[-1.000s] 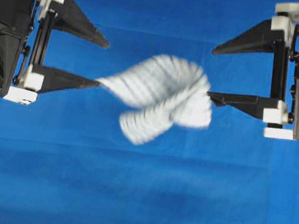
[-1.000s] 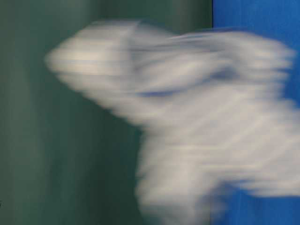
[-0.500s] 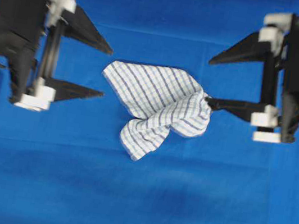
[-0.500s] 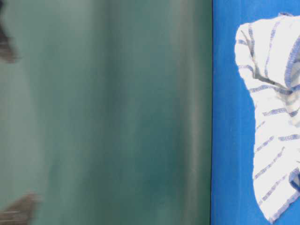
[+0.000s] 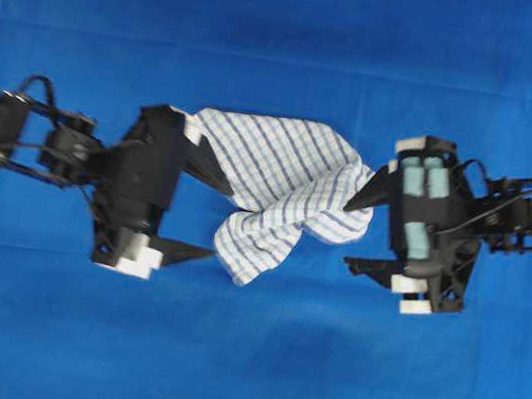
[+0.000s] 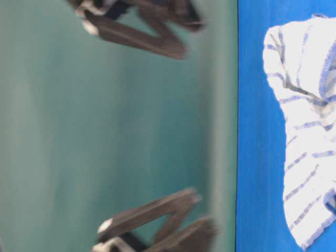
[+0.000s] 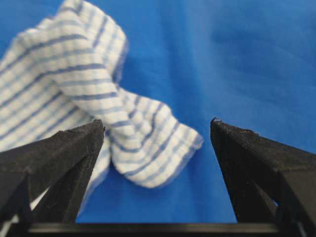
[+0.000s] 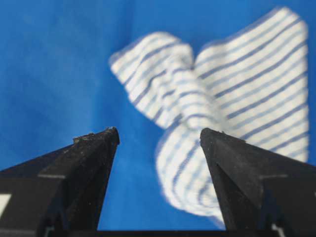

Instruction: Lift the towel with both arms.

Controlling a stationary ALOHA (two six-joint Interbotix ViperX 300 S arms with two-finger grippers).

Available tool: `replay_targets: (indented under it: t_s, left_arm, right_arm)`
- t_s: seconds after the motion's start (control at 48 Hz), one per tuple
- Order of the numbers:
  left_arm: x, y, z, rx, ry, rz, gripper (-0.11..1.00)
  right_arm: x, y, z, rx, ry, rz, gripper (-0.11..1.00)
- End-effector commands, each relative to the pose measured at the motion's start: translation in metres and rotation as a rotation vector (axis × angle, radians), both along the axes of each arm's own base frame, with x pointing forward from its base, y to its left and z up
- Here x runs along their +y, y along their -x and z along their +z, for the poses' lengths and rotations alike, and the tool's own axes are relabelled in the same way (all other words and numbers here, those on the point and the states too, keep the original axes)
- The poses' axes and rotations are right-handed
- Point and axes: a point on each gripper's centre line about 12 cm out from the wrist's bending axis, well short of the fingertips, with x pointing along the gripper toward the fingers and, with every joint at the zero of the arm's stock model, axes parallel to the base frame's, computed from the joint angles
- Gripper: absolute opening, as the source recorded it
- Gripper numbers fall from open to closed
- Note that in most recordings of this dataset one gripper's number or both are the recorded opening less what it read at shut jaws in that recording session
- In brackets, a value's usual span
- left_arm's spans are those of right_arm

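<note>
1. The left tool stands wide open and empty. In its wrist view the towel lies ahead between the jaws, more toward the left jaw.
2. The right tool is likewise spread wide and holds nothing. In its wrist view the cloth sits ahead, its nearest fold toward the right jaw.
3. From overhead the towel lies crumpled near the middle of the desk, flanked by the two tools. Its long axis runs roughly from one tool to the other, with a tail drooping toward the near edge.
4. Each upper fingertip looks to be at the cloth's edge, though blur hides whether it touches. Neither arm seems clearly nearer.
5. The desk wears a plain blue cloth; the table-level view shows a blurred green backdrop beyond.
</note>
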Motion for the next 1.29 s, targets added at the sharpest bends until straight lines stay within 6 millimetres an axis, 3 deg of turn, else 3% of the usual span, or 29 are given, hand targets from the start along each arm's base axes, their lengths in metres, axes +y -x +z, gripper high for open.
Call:
replay_targets:
  t_s: [0.0, 0.271, 0.521, 0.833, 1.062, 1.166, 1.271]
  left_arm:
    - [-0.005, -0.010, -0.009, -0.015, 0.005, -0.007, 0.92]
    - [-0.013, -0.032, -0.062, 0.077, 0.028, 0.007, 0.92]
    - [-0.022, -0.042, -0.081, 0.120, 0.033, -0.001, 0.92]
    - [-0.015, -0.044, -0.113, 0.199, 0.021, 0.018, 0.92]
    - [-0.011, -0.044, -0.127, 0.233, 0.016, 0.031, 0.91]
    - [-0.006, -0.045, -0.129, 0.236, 0.018, 0.043, 0.86]
    - [-0.005, -0.046, -0.128, 0.234, 0.017, 0.046, 0.67]
  right_arm:
    - [0.002, -0.003, -0.007, 0.002, -0.014, -0.002, 0.68]
    - [0.004, -0.011, -0.054, 0.075, -0.016, -0.007, 0.68]
    - [0.004, -0.016, -0.086, 0.113, -0.014, -0.010, 0.68]
    - [-0.026, -0.016, -0.117, 0.143, -0.016, -0.091, 0.67]
    - [-0.031, -0.022, -0.128, 0.119, -0.020, -0.105, 0.67]
    - [-0.033, -0.022, -0.131, 0.114, -0.020, -0.109, 0.67]
    - [-0.035, -0.022, -0.131, 0.112, -0.020, -0.116, 0.60]
